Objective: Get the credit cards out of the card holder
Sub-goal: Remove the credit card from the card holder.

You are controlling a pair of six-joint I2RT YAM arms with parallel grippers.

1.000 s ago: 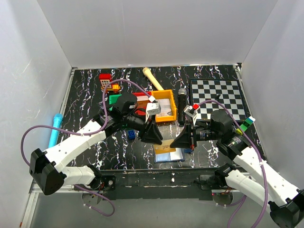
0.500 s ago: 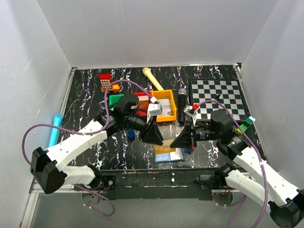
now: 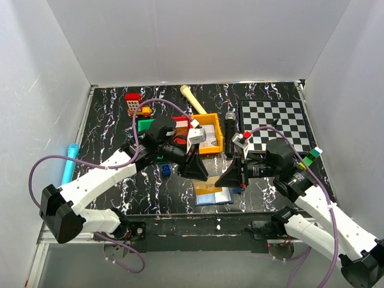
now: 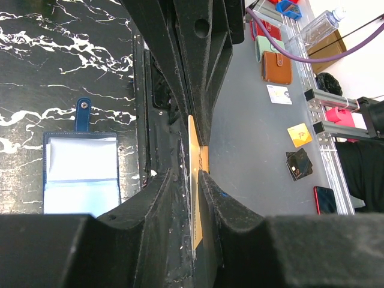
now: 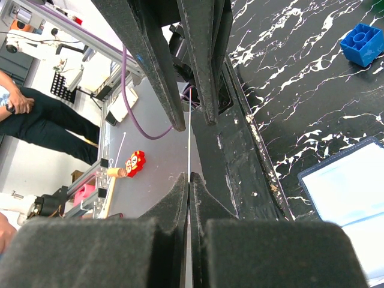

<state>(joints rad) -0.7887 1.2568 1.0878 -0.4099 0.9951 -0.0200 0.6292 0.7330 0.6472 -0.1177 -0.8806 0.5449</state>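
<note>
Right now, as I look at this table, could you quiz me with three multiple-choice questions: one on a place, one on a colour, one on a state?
1. Where does the holder lie?
A. on the chessboard
B. by the near edge of the table
C. against the back wall

2. What colour is the bin?
A. green
B. orange
C. white

3. The holder is:
A. folded shut
B. standing on edge
C. lying open

Answers:
1 B: in the top view it lies at the table's front edge.
2 B: its walls are plainly orange.
3 C: the left wrist view shows both pale inner faces spread flat.
</note>
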